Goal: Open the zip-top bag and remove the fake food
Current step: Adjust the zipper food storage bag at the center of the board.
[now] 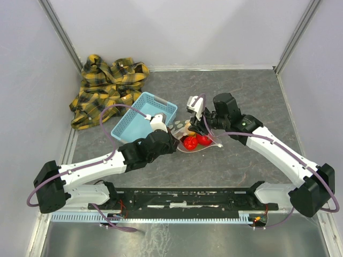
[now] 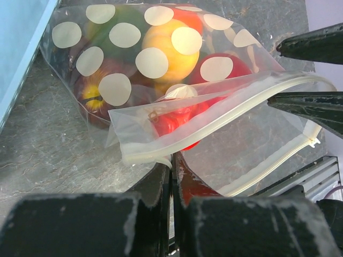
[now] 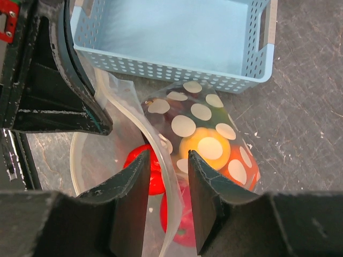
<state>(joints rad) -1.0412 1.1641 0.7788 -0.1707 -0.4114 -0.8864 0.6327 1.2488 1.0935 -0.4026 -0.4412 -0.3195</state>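
The zip-top bag (image 2: 161, 64) is judged limp and slippery; one lip is pinched by the closed left claw (image 2: 171, 176), the other straddled by the parted right claw (image 3: 168, 158).

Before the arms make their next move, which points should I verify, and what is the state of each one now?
1. The left gripper pinches one edge of the zip-top bag: ok.
2. The right gripper clamps the opposite edge: not ok. Its jaws stand apart, with the edge loose between them.
3. The bag's mouth is open: ok. Its two edges stand apart.
4. The fake food is out of the bag: not ok. Every piece in view lies inside.
5. The basket is apart from the bag: cannot tell. They lie close together.
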